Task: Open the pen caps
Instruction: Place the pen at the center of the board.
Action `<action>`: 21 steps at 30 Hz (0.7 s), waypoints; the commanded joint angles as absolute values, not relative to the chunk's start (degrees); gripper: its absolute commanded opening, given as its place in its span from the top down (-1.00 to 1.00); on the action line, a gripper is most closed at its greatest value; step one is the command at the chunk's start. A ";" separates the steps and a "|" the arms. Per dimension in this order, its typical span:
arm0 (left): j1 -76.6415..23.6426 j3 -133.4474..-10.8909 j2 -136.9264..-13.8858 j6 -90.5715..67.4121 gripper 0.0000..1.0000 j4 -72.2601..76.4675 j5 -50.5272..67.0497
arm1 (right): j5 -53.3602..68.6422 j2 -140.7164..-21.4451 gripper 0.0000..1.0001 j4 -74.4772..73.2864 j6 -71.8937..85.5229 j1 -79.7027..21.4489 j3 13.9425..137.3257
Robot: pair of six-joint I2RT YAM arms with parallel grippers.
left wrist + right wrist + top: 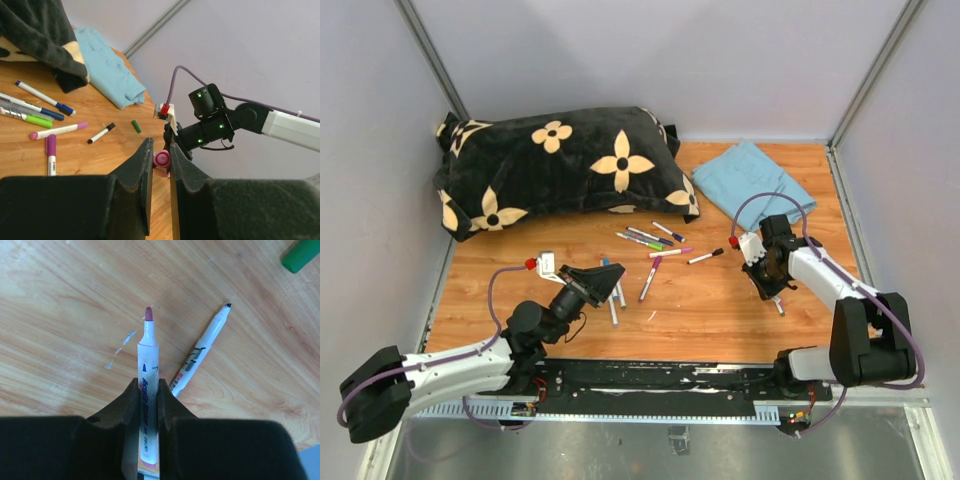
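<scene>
A pink cap (pixel 161 159) sits pinched between the tips of the left gripper (pixel 160 149), whose two fingers press in on it from either side. Across the way, a white-barrelled pen (pixel 148 352) with a bare pink tip is clamped by its barrel in the right gripper (pixel 148 385), the tip sticking out past the fingertips over the wooden table (pixel 700 315).

Just to the right of those fingers a second uncapped pen (pixel 201 352), black-tipped, lies flat on the wood and slants away. Further out on the same side a loose green cap (pixel 299 255) lies on its own.

Ahead and to the left of the left gripper, several more pens lie scattered with their caps on, among them a black-capped pen (pixel 101 133), a pink-capped pen (pixel 57 131), a purple-capped pen (pixel 51 155), a green-capped pen (pixel 25 117) and two blue-capped pens (pixel 45 98).

Beyond them, at the far end, rest a black flowered pillow (pixel 560 165) and a blue cloth (pixel 755 180).
</scene>
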State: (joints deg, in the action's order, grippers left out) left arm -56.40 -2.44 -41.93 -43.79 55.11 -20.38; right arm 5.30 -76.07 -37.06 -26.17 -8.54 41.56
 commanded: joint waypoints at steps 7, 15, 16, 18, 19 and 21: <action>-56.16 -1.57 -42.63 -44.55 0.99 58.53 -19.71 | 2.72 -79.54 0.67 -36.38 -24.38 -7.82 43.90; -56.16 -1.54 -42.69 -44.69 0.99 58.62 -19.60 | 2.81 -81.13 0.65 -36.64 -24.43 -7.82 44.14; -56.16 -1.57 -42.68 -44.65 1.00 58.63 -19.56 | 2.83 -81.12 0.65 -36.65 -24.43 -7.82 44.17; -56.16 -1.58 -42.66 -44.77 0.99 58.62 -19.51 | 2.94 -81.12 0.64 -36.59 -24.43 -7.82 44.18; -56.16 -1.58 -42.75 -44.76 1.00 58.69 -19.51 | 3.03 -81.19 0.64 -36.66 -24.43 -7.80 44.17; -56.14 -1.67 -42.76 -44.82 0.99 58.71 -19.43 | 3.14 -81.43 0.61 -36.85 -24.44 -7.78 44.30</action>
